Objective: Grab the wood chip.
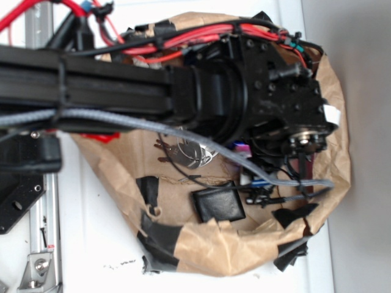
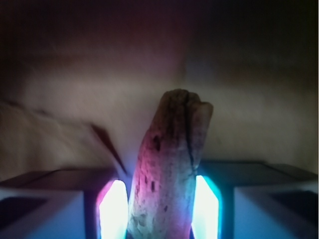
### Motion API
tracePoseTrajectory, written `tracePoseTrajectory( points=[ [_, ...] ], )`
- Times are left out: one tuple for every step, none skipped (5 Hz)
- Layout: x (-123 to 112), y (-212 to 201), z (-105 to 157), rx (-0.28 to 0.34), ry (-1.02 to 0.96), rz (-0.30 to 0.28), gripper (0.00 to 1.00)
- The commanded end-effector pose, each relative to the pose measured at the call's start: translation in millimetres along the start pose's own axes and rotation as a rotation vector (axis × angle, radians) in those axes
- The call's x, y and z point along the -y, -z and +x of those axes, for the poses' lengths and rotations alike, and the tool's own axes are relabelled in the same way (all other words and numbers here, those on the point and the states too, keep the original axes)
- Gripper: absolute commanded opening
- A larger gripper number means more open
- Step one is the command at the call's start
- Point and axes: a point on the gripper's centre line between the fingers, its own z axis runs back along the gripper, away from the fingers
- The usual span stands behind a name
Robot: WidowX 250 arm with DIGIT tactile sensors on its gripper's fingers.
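In the wrist view the wood chip is a rough, light-brown sliver with dark pits and a crack near its top end. It stands lengthwise between my gripper's two glowing pads. The left pad and the right pad both press against its sides, so the gripper is shut on it. In the exterior view the gripper hangs below the black wrist over the paper-lined bin. The chip is hidden there by the arm and cables.
A black square wallet lies on the crumpled brown paper just left of the gripper. The paper forms raised walls patched with black tape. A grey cable crosses the bin. A metal rail runs at the left.
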Motion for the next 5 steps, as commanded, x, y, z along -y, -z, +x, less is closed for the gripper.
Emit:
tracePoseTrajectory(
  points=[
    [11,-121,-29,0.050,-0.122,0.121,0.00],
    [6,-171,-44,0.100,-0.255,0.051,0.00],
    [19,-189,-58,0.085,-0.496,0.042,0.00],
    [21,-183,-61,0.076,-0.541,0.065,0.00],
    [20,-177,-60,0.060,-0.555,0.063,0.00]
  ],
)
